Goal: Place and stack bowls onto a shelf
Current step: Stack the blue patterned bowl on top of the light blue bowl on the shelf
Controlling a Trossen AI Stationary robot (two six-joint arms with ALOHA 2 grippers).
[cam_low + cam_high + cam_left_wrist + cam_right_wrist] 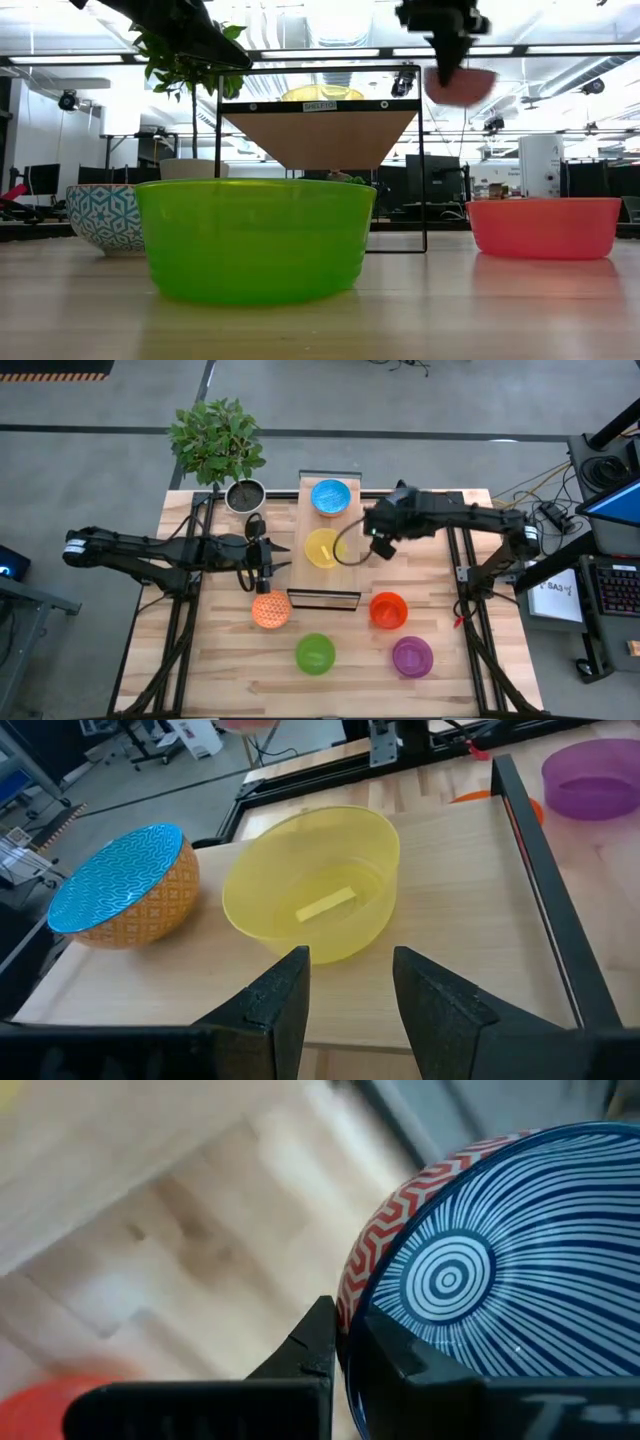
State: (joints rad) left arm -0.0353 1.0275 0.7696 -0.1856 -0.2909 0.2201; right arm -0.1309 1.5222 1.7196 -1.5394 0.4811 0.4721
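a green bowl (255, 238) sits nearest. behind it rises the shelf (320, 135); a patterned blue-white bowl (105, 217) lies behind the green bowl's left, an orange bowl (545, 226) off its right.

Overhead, table-level and 2 close wrist views, all sharing the shelf (329, 540).

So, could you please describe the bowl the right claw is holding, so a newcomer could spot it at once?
Start at the pale wooden shelf in the middle of the table. Above its right edge, beside the yellow bowl, the right claw grips a bowl by its rim. Alone here, it has red-and-white zigzags outside and blue-and-white rings inside.
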